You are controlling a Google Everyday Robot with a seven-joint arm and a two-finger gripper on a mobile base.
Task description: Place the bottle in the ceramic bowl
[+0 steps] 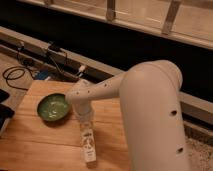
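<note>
The jaws are shut, but whether they are clamped on anything cannot be told: the end of the arm (150, 110) hides them. The gripper (86, 119) points down at the far end of the bottle (88, 144), right where the white wrist ends, so it sits on or just above the bottle's upper part. That placement suits a grasp from above.

The bottle runs as 1 slim pale shape from the gripper toward the front edge of the tabletop (35, 147), its label with small dark marks facing up. It shows against the wooden surface, but I cannot tell whether it rests there or hangs clear of it.

The ceramic bowl (41, 106) stands on the same tabletop to the image-left of the gripper, near it but apart from the bottle. It is upright, and its lighter inside holds nothing that I can see. So the bottle is outside the bowl, and the task is not yet done.

In my judgement, what remains is a short carry sideways over the rim. Since the bottle looks about as long as the bowl is wide, it may end up leaning on the rim.

Beyond the tabletop, dark cables (20, 75) lie on the floor.
</note>
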